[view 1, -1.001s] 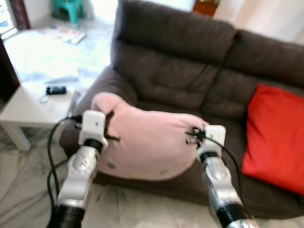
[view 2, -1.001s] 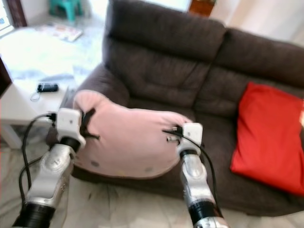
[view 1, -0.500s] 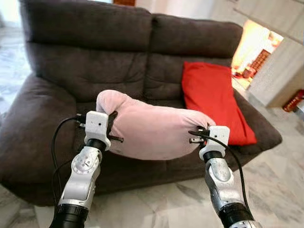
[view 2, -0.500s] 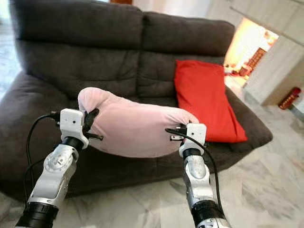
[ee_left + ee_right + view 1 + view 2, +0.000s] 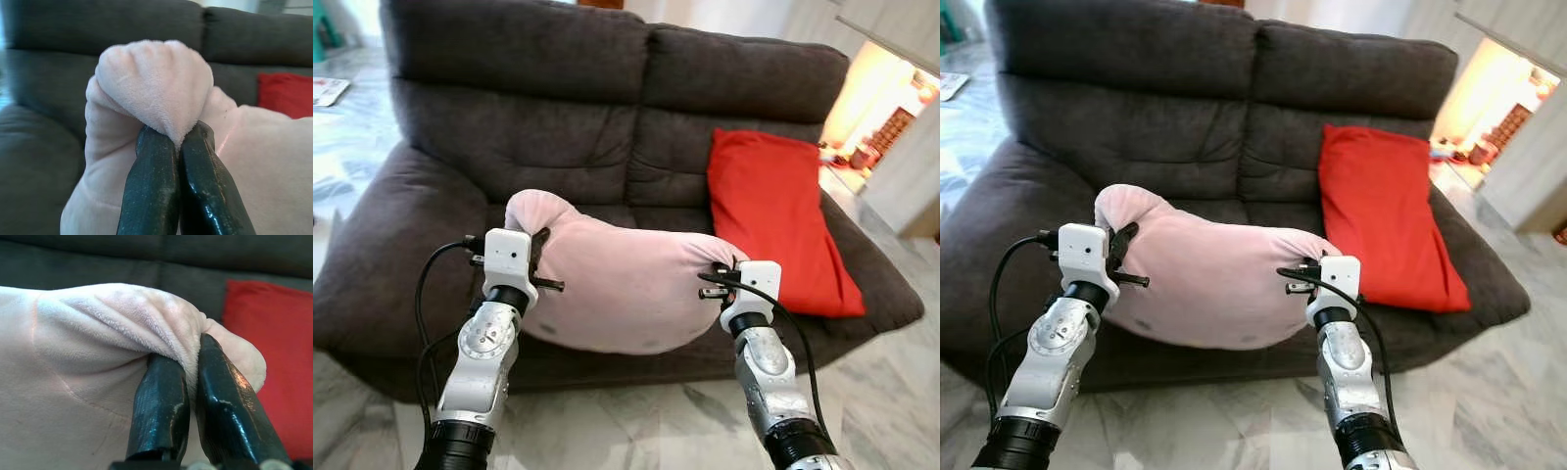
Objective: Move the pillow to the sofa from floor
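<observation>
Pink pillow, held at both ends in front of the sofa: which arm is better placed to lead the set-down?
Left, probably. The left claw pinches the pink pillow facing the sofa's bare seat, while the right claw grips the end nearer the red cushion, which takes up that side.

A dark brown two-seat sofa [image 5: 578, 127] stands on a pale marble-patterned floor [image 5: 636, 426]. A red cushion [image 5: 769, 220] lies on the sofa's right seat, leaning against the backrest. Something flat, perhaps a magazine [image 5: 325, 90], lies on the floor beyond the sofa's left arm.
</observation>
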Robot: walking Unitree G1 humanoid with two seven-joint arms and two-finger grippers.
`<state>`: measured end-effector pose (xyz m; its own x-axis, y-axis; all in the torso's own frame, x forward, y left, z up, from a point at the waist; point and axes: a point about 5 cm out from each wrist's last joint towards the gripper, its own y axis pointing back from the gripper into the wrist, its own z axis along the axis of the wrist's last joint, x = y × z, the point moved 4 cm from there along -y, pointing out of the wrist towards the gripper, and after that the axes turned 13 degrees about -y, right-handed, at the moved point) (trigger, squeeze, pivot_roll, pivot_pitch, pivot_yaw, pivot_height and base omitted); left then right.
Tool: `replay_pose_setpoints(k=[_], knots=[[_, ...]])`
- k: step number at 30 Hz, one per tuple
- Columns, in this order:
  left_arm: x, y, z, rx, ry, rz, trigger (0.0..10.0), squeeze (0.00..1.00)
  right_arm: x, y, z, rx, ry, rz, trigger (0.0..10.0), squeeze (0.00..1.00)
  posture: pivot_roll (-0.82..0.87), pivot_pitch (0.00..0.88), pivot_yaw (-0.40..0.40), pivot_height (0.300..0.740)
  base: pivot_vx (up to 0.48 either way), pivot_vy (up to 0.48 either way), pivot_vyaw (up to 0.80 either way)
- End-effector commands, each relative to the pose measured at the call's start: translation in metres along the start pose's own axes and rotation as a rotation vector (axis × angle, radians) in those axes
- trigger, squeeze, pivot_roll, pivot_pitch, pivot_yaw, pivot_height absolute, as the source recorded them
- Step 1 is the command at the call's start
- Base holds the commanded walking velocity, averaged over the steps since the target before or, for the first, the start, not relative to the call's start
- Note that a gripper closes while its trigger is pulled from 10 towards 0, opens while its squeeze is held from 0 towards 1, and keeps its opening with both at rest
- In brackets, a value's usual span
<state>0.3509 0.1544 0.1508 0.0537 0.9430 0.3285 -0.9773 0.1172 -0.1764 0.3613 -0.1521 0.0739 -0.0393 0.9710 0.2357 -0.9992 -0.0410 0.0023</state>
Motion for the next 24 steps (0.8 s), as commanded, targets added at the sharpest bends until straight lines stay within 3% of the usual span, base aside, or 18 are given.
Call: replay_pose_setpoints(k=[1, 7, 24], knots=[[0.003, -0.003, 0.017, -0.067, 0.006, 0.019, 10.0, 0.0, -0.002, -0.005, 0.02, -0.075, -0.004, 0.004, 10.0, 0.0, 0.22, 0.0, -0.186, 0.74, 0.0, 0.0, 0.79], [0.002, -0.003, 0.015, -0.065, 0.009, 0.016, 10.0, 0.0, -0.002, -0.004, 0.019, -0.075, -0.012, 0.005, 10.0, 0.0, 0.22, 0.0, -0.181, 0.74, 0.0, 0.0, 0.8], [-0.002, 0.0, 0.015, -0.068, 0.024, -0.004, 10.0, 0.0, -0.001, -0.001, 0.01, -0.042, -0.021, 0.009, 10.0, 0.0, 0.22, 0.0, -0.176, 0.74, 0.0, 0.0, 0.0]])
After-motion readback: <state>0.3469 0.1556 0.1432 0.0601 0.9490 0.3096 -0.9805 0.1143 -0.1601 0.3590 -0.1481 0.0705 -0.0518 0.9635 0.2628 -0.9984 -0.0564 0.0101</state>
